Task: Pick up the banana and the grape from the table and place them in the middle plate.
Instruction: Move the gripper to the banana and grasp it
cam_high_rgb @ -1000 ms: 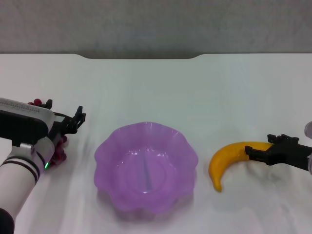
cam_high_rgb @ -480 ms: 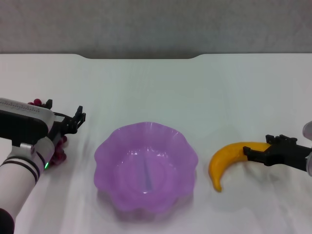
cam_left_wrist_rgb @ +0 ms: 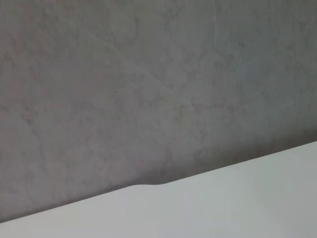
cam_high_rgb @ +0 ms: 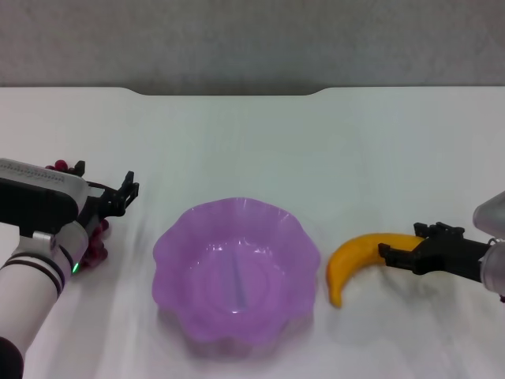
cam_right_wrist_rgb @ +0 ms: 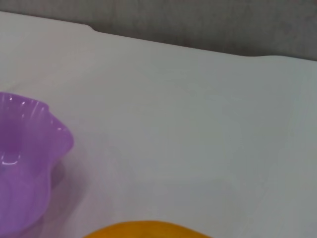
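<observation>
step: banana pickup | right gripper point(cam_high_rgb: 388, 253) at the banana point(cam_high_rgb: 353, 260), right of plate point(cam_high_rgb: 237, 268), likely closed on its near-right end | left gripper point(cam_high_rgb: 118, 197) beside grape point(cam_high_rgb: 96, 241), far left, grip unclear | next: lift, carry left over plate

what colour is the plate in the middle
Translucent purple, with a wavy rim; the middle plate shows best in the head view.

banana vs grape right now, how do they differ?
The banana is one curved yellow-orange piece; the grape is a cluster of small dark red balls. The banana lies in full view to the robot's right of the middle plate, at the right gripper; the grape sits on the plate's left, mostly hidden behind the left gripper and arm. Both are outside the plate.
</observation>
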You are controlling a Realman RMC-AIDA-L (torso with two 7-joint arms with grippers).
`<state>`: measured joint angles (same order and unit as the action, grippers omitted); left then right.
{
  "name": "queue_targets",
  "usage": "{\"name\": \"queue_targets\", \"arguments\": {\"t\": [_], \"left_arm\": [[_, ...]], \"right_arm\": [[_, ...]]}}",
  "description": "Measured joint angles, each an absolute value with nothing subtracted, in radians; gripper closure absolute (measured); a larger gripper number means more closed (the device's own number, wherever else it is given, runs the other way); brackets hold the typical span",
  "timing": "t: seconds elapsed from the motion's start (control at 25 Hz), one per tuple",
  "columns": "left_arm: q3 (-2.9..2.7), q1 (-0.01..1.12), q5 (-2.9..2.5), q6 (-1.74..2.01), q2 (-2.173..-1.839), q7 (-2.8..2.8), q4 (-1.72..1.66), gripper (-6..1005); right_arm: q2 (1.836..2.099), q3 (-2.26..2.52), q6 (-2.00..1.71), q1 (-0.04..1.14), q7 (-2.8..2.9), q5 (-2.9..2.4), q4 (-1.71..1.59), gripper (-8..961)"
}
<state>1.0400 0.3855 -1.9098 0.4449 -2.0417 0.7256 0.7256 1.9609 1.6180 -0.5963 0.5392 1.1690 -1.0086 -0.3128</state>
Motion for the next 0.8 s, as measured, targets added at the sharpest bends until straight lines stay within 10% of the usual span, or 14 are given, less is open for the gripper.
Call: {"name": "queue_targets", "arguments": {"t": [0.8], "left_arm": [[1.040, 0.388, -1.910, 0.445, -2.042, 0.726, 0.726, 169]], "right_arm": [[1.986, 1.617, -0.597, 0.541, 1.182, -1.036, -0.313, 178]]}}
